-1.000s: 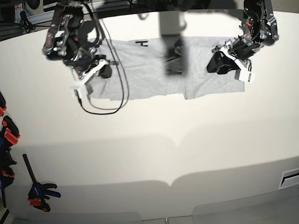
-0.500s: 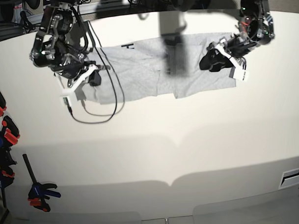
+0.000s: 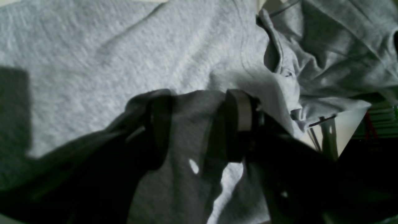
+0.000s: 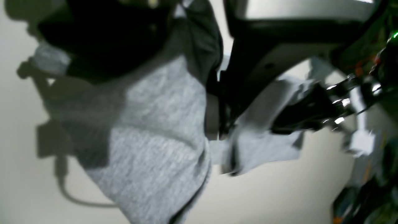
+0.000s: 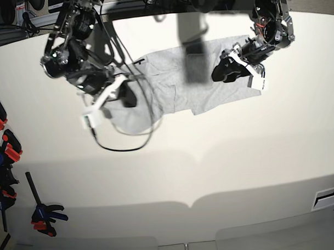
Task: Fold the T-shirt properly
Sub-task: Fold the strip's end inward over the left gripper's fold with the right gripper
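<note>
The shirt (image 5: 171, 89) lies across the upper middle of the surface (image 5: 212, 167). Right end effector (image 5: 125, 96) pinches its left edge; left end effector (image 5: 225, 71) straddles cloth, half-spread, probably to stretch it flat.

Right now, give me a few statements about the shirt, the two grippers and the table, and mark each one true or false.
1. The T-shirt is light grey. True.
2. The right gripper is shut on the T-shirt. True.
3. The shirt lies near the table's front edge. False: it is at the far side of the table.
4. The left gripper is away from the shirt. False: its fingers rest in the fabric.
5. Clamps sit at the table's left edge in the base view. True.
</note>
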Available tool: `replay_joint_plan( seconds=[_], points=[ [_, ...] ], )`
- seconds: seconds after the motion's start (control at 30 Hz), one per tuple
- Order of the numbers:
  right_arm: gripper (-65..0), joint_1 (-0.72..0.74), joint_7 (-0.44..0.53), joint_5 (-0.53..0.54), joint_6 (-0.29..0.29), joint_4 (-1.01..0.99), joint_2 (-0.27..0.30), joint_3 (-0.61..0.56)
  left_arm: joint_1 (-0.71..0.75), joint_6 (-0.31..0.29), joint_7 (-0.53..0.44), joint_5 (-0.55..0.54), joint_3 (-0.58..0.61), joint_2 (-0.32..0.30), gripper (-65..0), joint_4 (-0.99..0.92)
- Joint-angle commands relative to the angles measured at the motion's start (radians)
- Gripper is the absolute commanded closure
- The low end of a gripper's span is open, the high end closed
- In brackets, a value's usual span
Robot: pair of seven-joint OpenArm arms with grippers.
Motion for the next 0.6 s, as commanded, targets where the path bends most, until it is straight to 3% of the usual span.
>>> replay_joint_plan(
  seconds=[0.0,0.17,0.3,0.47,0.57],
  points=[
    [0.0,0.023,0.019,0.031,0.006,0.021,-0.002,-0.028,-0.003,-0.006,0.01,0.007,0.01,-0.001,-26.0,0.011],
    [0.0,0.052,0.021,0.028,-0.013,0.021,-0.002,-0.195,-0.003,-0.006,0.003,0.008,0.072,-0.001,-26.0,0.011],
    [0.0,0.068,0.023,0.02,-0.024,0.021,-0.008,-0.3,-0.005,-0.006,-0.063,0.073,0.158,-0.001,-26.0,0.011],
    [0.0,0.066,0.019,-0.052,-0.024,0.021,-0.047,-0.343,-0.047,-0.006,-0.064,0.1,0.191,-0.002,-26.0,0.011],
    [0.0,0.066,0.014,-0.071,-0.024,0.021,-0.049,-0.342,-0.084,-0.006,-0.004,0.08,0.188,-0.007,-26.0,0.018]
  ],
)
